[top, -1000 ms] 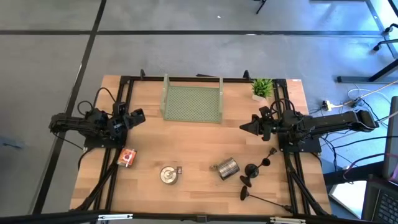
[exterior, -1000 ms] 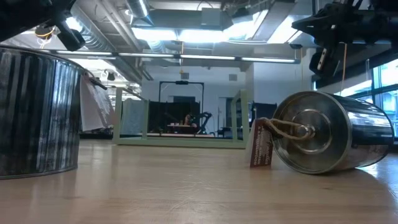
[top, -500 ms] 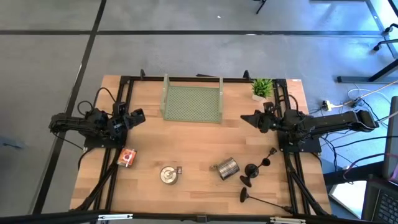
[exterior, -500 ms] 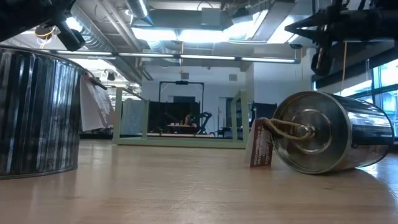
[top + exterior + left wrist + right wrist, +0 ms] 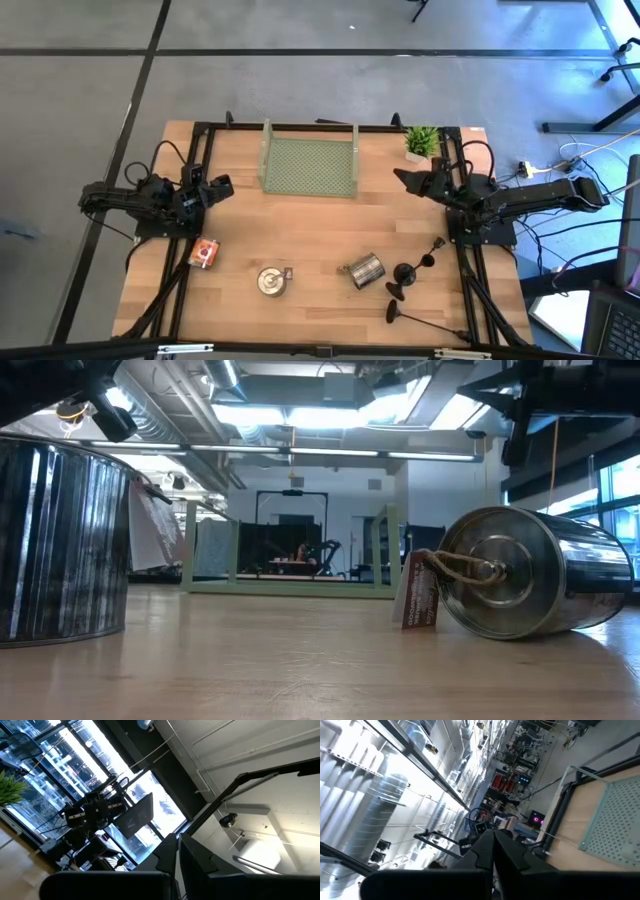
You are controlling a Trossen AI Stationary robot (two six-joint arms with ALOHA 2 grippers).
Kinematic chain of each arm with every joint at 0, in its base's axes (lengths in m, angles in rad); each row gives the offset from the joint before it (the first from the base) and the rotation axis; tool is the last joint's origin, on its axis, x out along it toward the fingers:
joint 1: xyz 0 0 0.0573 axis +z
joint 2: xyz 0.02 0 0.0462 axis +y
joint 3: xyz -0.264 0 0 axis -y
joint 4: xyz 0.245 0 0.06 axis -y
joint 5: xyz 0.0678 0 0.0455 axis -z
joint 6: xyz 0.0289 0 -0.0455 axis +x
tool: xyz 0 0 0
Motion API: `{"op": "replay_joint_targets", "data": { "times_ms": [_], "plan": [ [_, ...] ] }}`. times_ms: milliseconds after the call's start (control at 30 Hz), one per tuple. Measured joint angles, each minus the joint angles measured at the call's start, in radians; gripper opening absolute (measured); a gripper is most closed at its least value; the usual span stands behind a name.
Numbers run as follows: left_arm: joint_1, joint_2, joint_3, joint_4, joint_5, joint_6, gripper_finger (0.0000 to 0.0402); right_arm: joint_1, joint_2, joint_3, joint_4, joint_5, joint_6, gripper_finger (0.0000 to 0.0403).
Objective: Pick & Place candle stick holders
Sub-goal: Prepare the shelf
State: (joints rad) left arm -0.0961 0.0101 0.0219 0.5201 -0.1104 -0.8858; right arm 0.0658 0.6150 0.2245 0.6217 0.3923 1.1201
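three candle stick holders [image 5: 415,265], black metal with thin stems, round flared bases and small cup tops, lay tipped over near the bench's front right corner, close together; the one nearest the front edge [image 5: 412,318] had its stem running toward the corner. two silver ribbed tin cans were there: one upright [image 5: 270,281] near the front edge, one on its side [image 5: 364,269] just beside the holders, a paper tag tied to it. one orange tin [image 5: 204,253] sat toward the front left. a pale green perforated tray [image 5: 309,166] lay at the back edge, one small potted plant [image 5: 421,142] at the back right. the left gripper [image 5: 222,185] and right gripper [image 5: 402,176] hung above the bench, fingers pressed together, holding nothing.
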Motion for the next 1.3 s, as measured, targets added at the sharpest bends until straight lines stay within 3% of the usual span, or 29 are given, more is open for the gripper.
{"op": "replay_joint_targets", "data": {
  "times_ms": [100, 200, 300, 367, 433, 600, 733, 900, 1033, 1167, 1300],
  "plan": [
    [0.000, 0.000, 0.000, 0.008, -0.031, 0.019, 0.0015, 0.000, 0.000, 0.000, 0.007, 0.000, 0.025, 0.0014],
    [0.000, 0.000, 0.000, 0.038, -0.226, 0.022, 0.0016, 0.001, 0.000, 0.000, 0.007, -0.008, 0.057, 0.0014],
    [0.001, 0.000, 0.000, 0.084, -0.437, -0.143, 0.0015, 0.001, 0.000, 0.000, 0.010, -0.008, 0.092, 0.0014],
    [0.000, 0.000, 0.000, 0.107, -0.444, -0.230, 0.0015, 0.000, 0.000, 0.000, 0.018, -0.007, 0.092, 0.0014],
    [0.000, 0.000, 0.000, 0.140, -0.447, -0.225, 0.0015, 0.000, 0.000, 0.000, 0.016, 0.013, 0.092, 0.0014],
    [0.000, 0.000, 0.000, 0.247, -0.570, -0.263, 0.0015, 0.000, 0.000, 0.000, 0.015, 0.053, 0.076, 0.0014],
    [0.004, 0.000, 0.020, 0.280, -0.575, -0.212, 0.0015, 0.000, 0.002, 0.000, 0.008, 0.052, 0.062, 0.0014],
    [0.019, 0.040, 0.145, 0.285, -0.354, -0.079, 0.0015, 0.000, 0.020, 0.000, 0.008, 0.053, 0.050, 0.0014],
    [0.023, 0.133, 0.325, 0.218, -0.075, 0.054, 0.0015, 0.000, 0.046, 0.000, 0.012, 0.053, 0.056, 0.0014],
    [0.022, 0.258, 0.559, -0.195, 0.141, 0.157, 0.0015, 0.000, 0.068, 0.000, 0.014, 0.050, 0.079, 0.0014],
    [0.023, 0.389, 0.780, -0.731, 0.193, 0.219, 0.0015, 0.000, 0.088, 0.000, 0.013, 0.006, 0.149, 0.0014]
  ]
}}
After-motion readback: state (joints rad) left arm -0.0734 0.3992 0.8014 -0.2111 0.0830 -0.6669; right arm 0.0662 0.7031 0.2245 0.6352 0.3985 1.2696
